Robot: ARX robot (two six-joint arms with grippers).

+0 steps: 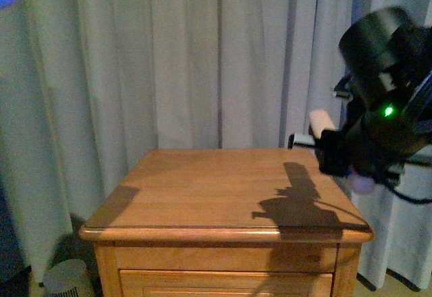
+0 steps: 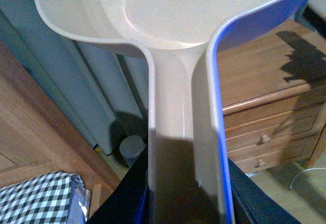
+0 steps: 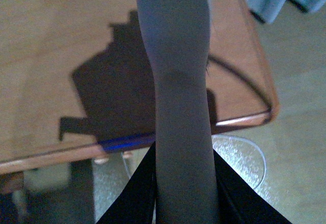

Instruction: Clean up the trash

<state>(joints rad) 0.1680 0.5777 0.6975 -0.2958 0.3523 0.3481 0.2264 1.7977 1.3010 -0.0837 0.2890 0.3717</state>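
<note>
Trash unseen: left gripper clamps the dustpan, right gripper a grey handle; sweeping not begun, we must find it first.

You face a wooden nightstand with pale curtains hanging close behind it. On the floor near its left corner stands a small white ribbed appliance. The left wrist view shows you a checked pillow and drawer knobs.
</note>
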